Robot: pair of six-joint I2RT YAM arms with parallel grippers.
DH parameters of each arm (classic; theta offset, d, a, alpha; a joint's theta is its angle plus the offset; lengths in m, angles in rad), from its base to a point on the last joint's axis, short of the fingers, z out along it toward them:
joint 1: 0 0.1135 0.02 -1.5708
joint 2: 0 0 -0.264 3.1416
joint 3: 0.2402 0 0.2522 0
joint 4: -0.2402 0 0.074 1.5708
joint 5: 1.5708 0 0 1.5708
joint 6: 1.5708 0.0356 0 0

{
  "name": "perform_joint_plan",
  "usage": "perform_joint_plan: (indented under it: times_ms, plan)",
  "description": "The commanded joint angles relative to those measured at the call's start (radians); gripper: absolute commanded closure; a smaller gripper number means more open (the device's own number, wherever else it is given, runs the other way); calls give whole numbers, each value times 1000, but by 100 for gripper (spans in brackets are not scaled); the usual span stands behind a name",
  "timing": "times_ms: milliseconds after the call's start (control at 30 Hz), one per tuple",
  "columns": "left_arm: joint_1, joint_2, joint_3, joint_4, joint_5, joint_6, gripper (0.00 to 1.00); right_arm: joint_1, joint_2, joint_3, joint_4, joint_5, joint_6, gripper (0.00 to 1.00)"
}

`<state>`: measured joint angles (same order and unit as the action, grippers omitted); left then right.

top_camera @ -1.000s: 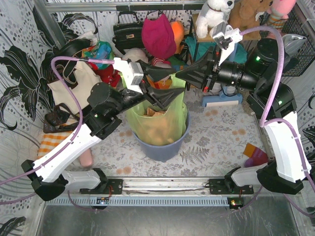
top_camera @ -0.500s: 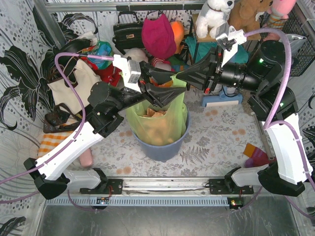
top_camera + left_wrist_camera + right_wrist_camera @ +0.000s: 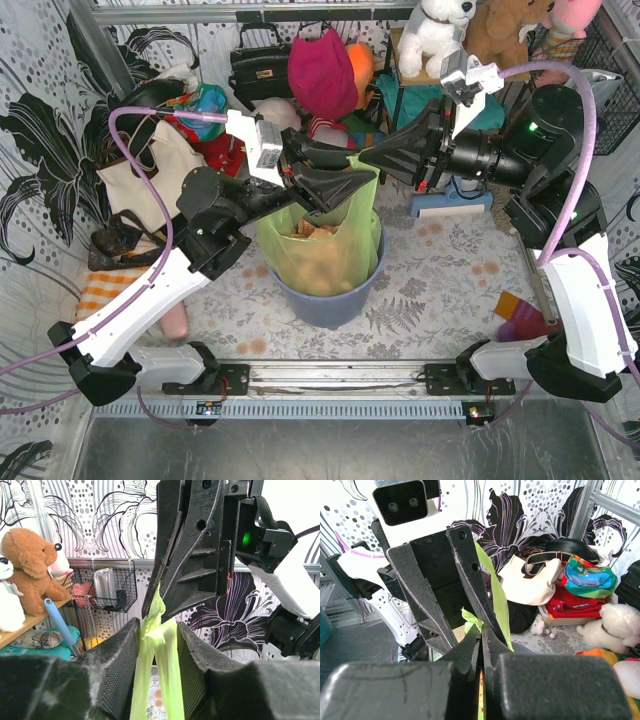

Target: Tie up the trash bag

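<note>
The right gripper (image 3: 481, 640) pinches the thin light-green plastic trash bag (image 3: 320, 255) up top; the left gripper (image 3: 157, 630), spread around it, should squeeze next.

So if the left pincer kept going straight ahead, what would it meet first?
Probably the gathered top of the trash bag, between the fingers of the left pincer; right behind it, the shut right pincer gripping it.

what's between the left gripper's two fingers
A gathered strip of the trash bag runs up between the fingers of the left gripper, its top pinched by the right gripper, seen in the left wrist view.
</note>
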<state>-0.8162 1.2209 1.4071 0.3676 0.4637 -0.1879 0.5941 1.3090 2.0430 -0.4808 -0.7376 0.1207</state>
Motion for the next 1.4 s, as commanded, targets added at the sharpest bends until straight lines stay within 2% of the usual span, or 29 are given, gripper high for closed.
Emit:
perform_joint_plan:
  times_ms: [0, 100, 467, 567, 833, 900, 967, 1033, 1233, 1367]
  plan:
    - [8, -10, 5, 32, -29, -9, 52, -3, -28, -16, 75, -19, 26, 100]
    - [8, -7, 7, 31, -32, -14, 50, -2, -27, -18, 79, -24, 29, 100]
    - [8, 29, 20, 38, -33, -27, 62, -3, -30, -26, 90, -27, 33, 100]
    - [8, 27, 21, 40, -36, -30, 67, -2, -30, -27, 90, -27, 34, 100]
    - [8, 33, 61, -3, -16, -51, 93, -3, -45, -53, 106, -18, 41, 100]
    - [8, 22, 50, -5, -13, -61, 96, -2, -48, -55, 118, -15, 48, 99]
    - [8, 1, 25, 5, -17, -68, 97, -2, -50, -54, 132, -10, 60, 85]
    - [8, -25, -3, 16, -13, -71, 97, -3, -49, -45, 138, 2, 71, 76]
    - [7, -111, -73, 9, 91, -44, 97, -3, -28, -7, 140, 73, 91, 66]
    - [7, -162, -115, -1, 139, -31, 96, -2, 20, 30, 142, 37, 99, 49]
